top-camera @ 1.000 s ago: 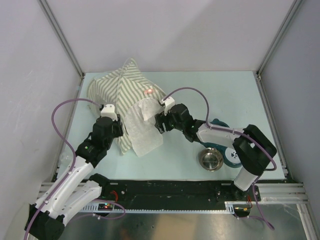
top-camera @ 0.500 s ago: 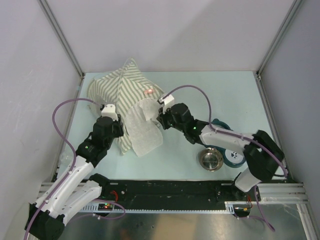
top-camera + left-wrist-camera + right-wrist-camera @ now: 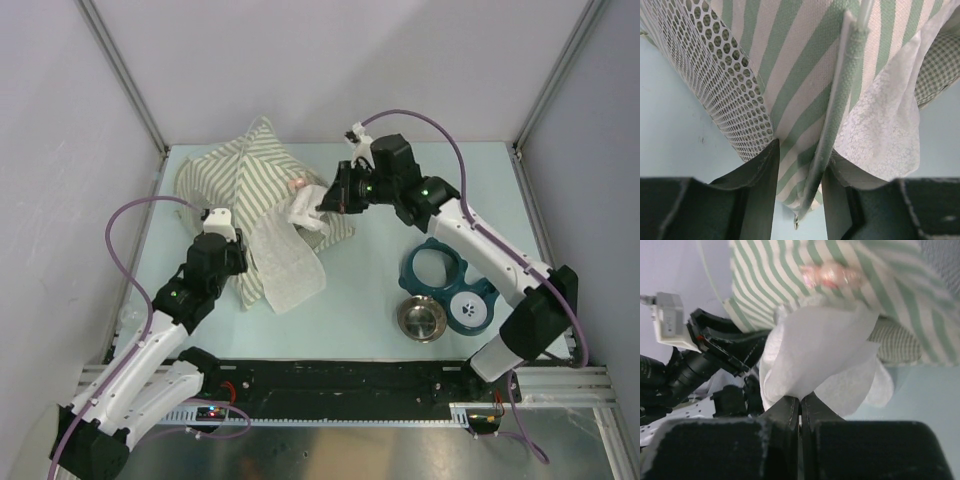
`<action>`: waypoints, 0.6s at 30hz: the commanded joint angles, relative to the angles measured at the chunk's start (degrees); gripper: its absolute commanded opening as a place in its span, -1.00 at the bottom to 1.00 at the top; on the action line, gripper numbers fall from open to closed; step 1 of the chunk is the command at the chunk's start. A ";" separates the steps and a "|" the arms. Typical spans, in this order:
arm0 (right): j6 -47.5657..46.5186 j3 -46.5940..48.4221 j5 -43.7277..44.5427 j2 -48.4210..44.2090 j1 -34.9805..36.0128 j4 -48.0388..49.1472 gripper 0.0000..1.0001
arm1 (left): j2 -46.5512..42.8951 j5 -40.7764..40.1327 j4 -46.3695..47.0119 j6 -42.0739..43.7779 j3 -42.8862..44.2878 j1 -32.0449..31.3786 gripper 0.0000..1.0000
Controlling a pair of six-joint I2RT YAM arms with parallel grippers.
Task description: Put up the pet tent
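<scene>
Since a second ago, our right gripper has shut and swung up toward the rear of the table, taking a fold of the flap with it. Our left arm has not moved.

The tent lies slumped on the left rear of the table, between our two arms and well apart from the bowl and stand on the right. The right wrist view shows the jaws pressed together on sheer white cloth, just below the pink mark. We judge this lift is meant to peel the flap off the doorway.

Our left gripper stands half closed around the striped corner and its green piped seam, beside the mesh. That hold probably anchors the tent so it does not slide while we pull.
</scene>
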 commanded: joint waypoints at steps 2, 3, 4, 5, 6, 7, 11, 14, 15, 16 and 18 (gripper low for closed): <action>3.81 5.88 -4.12 4.18 -0.36 -23.68 -0.99 | -0.11 -1.43 1.59 -0.16 0.80 0.67 -0.16; 3.34 5.36 -1.55 4.02 -0.43 -25.78 -0.96 | -0.27 -1.48 1.60 -0.25 0.73 0.67 -0.16; 3.02 4.35 0.70 3.85 -0.50 -28.11 -0.86 | -0.40 -1.50 1.57 -0.34 0.65 0.67 -0.15; 2.59 2.84 3.93 3.42 -0.63 -29.62 -0.73 | -0.59 -1.55 1.55 -0.43 0.62 0.67 -0.15; 1.98 1.42 6.43 2.76 -0.69 -30.51 -0.38 | -0.78 -1.58 1.59 -0.56 0.51 0.63 -0.10; 1.54 -0.21 9.30 2.08 -0.81 -31.04 0.17 | -1.09 -1.73 1.56 -0.67 0.41 0.60 -0.06; -1.07 -3.14 16.42 -0.69 -1.48 -28.42 0.89 | -2.90 -2.38 1.56 -0.97 -0.02 0.62 0.10; -3.61 -3.40 17.95 -2.73 -2.20 -21.32 0.97 | -4.65 -1.89 1.61 -0.91 -0.22 0.63 0.57; -4.46 -3.46 18.27 -3.34 -2.49 -18.67 0.98 | -5.22 -1.62 1.57 -0.93 -0.31 0.65 0.78; -5.59 -3.53 18.69 -3.96 -2.68 -15.41 0.98 | -5.91 -1.00 1.55 -0.95 -0.35 0.66 0.89; -7.42 -3.98 19.67 -4.62 -3.35 -8.18 0.99 | -7.21 0.17 1.58 -0.89 -0.45 0.62 0.97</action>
